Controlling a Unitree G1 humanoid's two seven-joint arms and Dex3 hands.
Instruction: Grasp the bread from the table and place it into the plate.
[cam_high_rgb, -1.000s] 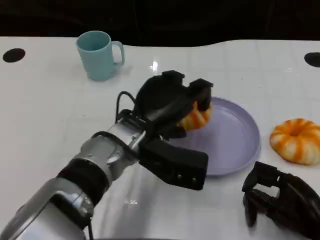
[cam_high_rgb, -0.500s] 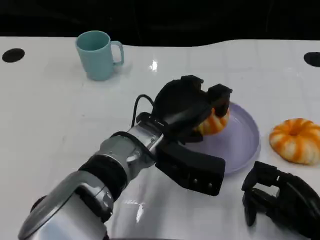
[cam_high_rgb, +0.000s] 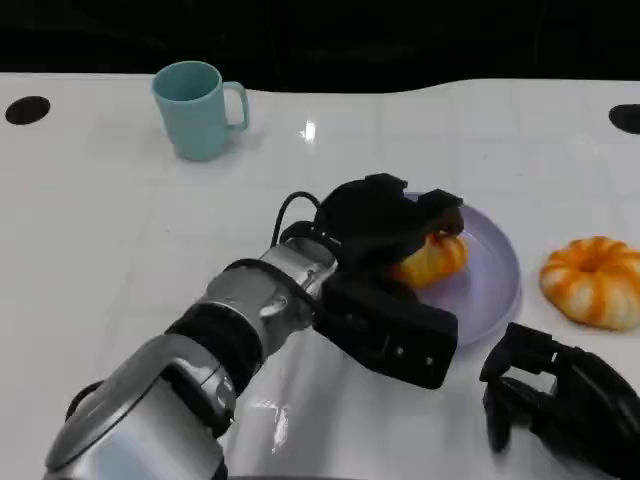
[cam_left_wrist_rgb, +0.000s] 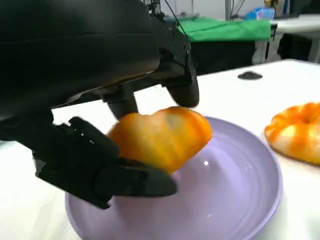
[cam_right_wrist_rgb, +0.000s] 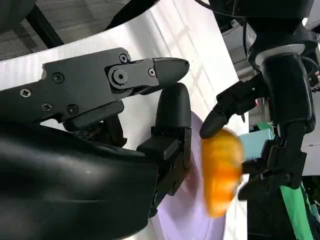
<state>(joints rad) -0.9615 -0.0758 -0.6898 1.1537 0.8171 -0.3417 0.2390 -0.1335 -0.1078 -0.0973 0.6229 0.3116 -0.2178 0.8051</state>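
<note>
Whereas a second ago the left hand carried the bread at the left rim of the plate, it has since swung across and sunk, so the bread now is over the plate's middle with the fingers opening around it. By my judgement the carrying is all but done, and what remains is to finish letting go. The head view shows the bread low over the plate but cannot settle whether it touches; the left wrist view, looking in from the side, shows the bread between a finger above and one beneath, with purple plate showing below it, so it seems just clear of the surface. The head view takes in the second, ring-shaped bread lying on the table beside the plate, the teal mug well apart, and the right hand resting near the table's edge, fingers curled in on nothing.
</note>
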